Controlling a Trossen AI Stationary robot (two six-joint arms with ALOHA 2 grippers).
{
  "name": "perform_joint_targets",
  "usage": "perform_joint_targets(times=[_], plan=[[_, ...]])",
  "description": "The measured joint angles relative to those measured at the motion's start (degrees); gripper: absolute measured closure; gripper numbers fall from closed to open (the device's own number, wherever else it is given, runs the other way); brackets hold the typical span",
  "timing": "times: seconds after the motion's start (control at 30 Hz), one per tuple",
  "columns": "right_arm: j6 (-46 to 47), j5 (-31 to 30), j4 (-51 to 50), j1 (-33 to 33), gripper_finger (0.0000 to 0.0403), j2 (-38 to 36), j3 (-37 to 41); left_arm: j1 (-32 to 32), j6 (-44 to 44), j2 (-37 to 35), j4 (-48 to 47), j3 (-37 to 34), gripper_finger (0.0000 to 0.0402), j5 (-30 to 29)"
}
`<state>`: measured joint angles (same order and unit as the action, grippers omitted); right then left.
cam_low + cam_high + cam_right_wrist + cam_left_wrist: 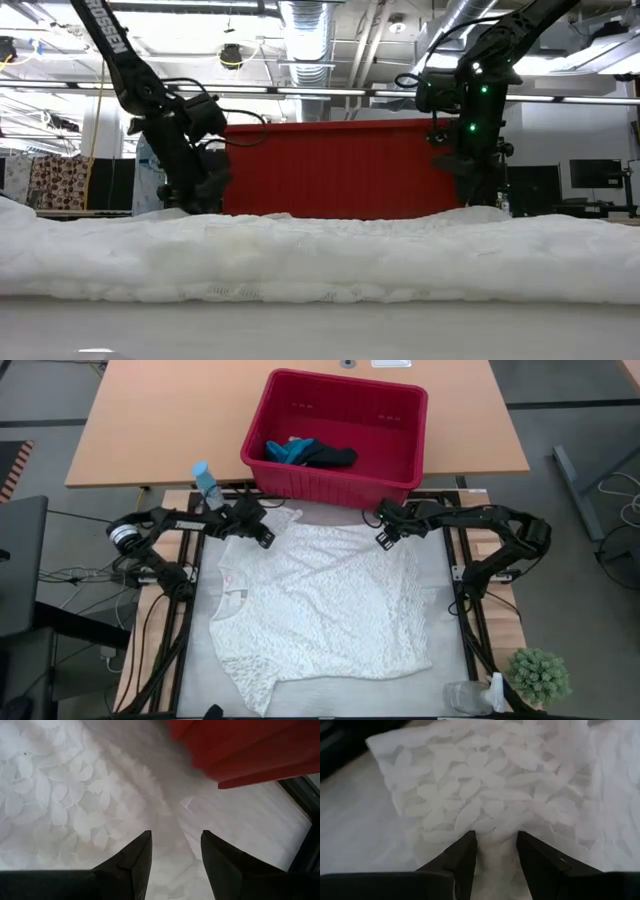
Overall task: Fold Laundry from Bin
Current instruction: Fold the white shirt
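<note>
The laundry's large white lacy shirt (320,610) lies spread flat on the grey table. The red bin (400,482) stands past the shirt's far edge and holds a teal cloth (290,452) and a dark cloth (332,457). My left gripper (265,538) is open and low at the shirt's far left sleeve (470,785). My right gripper (383,540) is open and hovers over the shirt's far right corner (165,805), just in front of the bin's wall (250,750). In the low view the shirt (320,250) hides my left gripper's fingertips. My left gripper (496,837) comes slanting down from the table's left at the far left sleeve. A strip of the lacy cloth (495,827) shows between its open fingertips. Whether the tips touch the cloth, I cannot tell.
A blue-capped bottle (207,482) stands by the bin's left corner. At the near right stand a small green plant (540,675) and a clear container (465,697). Black frame rails (470,630) run along both sides of the table. A wooden table (150,420) carries the bin.
</note>
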<state>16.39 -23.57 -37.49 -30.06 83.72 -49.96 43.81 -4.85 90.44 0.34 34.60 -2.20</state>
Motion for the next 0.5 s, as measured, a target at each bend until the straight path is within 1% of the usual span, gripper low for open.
perform_joint_targets(times=[0.2, 0.3, 0.4, 0.5], plan=[[0.04, 3.15, 1.61, -0.88, 0.021, 0.0, 3.23, 0.14, 1.38, 1.8, 1.12, -0.04, 0.0265, -0.19], [0.26, 3.15, 2.03, -1.64, 0.0223, 0.0, 4.83, 0.3, 1.39, 1.82, 1.1, -0.06, 0.0279, 0.0], [1.09, 3.2, 2.3, -2.02, 0.0259, 0.0, 6.03, 0.31, 1.41, 1.86, 1.01, -0.08, 0.0308, 0.05], [1.17, 3.56, 3.49, -2.02, 0.0314, 0.02, 6.35, 0.32, 1.72, 1.89, 0.97, -0.1, 0.0347, 0.05]])
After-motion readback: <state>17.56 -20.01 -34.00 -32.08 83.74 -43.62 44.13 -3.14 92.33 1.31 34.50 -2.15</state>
